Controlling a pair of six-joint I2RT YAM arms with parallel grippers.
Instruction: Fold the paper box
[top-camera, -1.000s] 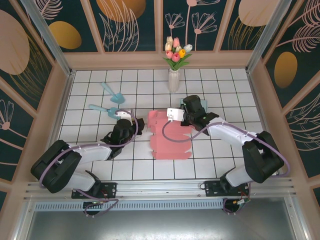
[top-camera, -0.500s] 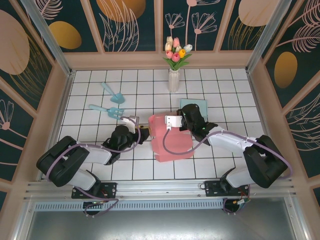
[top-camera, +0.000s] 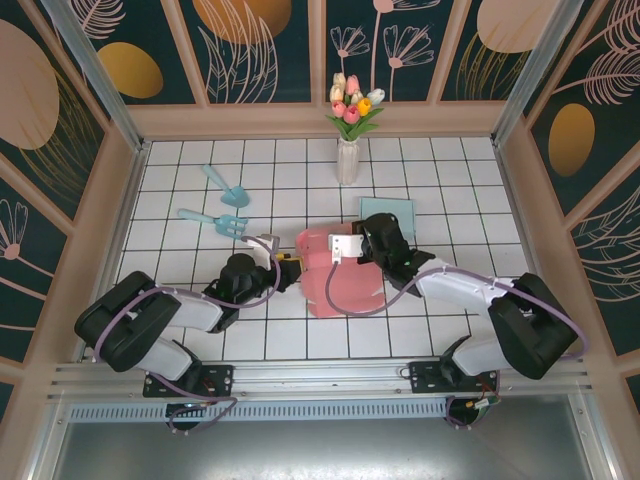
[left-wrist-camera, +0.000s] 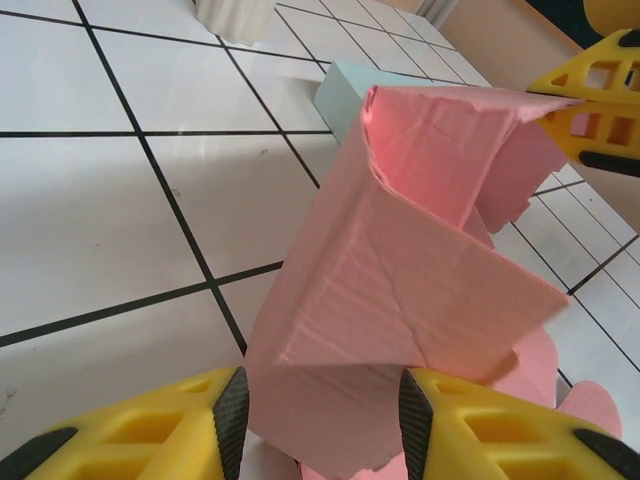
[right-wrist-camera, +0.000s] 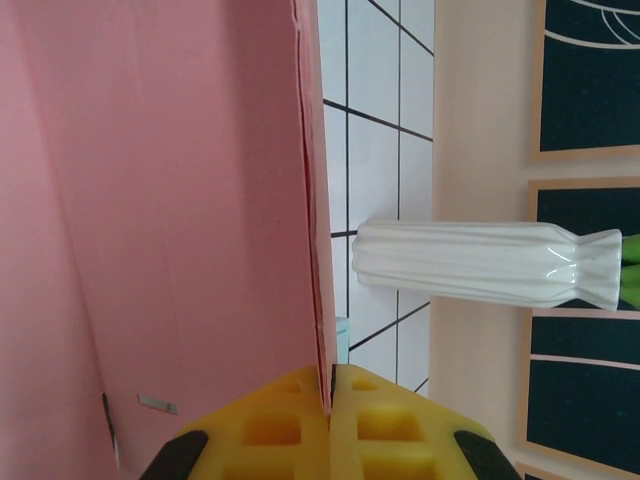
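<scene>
The pink paper box (top-camera: 350, 285) sits mid-counter (top-camera: 180, 150), partly folded with one wall raised. At its 12 o'clock edge, the right jaws are clamped tight on that wall. At 9 o'clock, the left jaws straddle its lower fold, half spread; whether they grip it, I cannot tell.
</scene>
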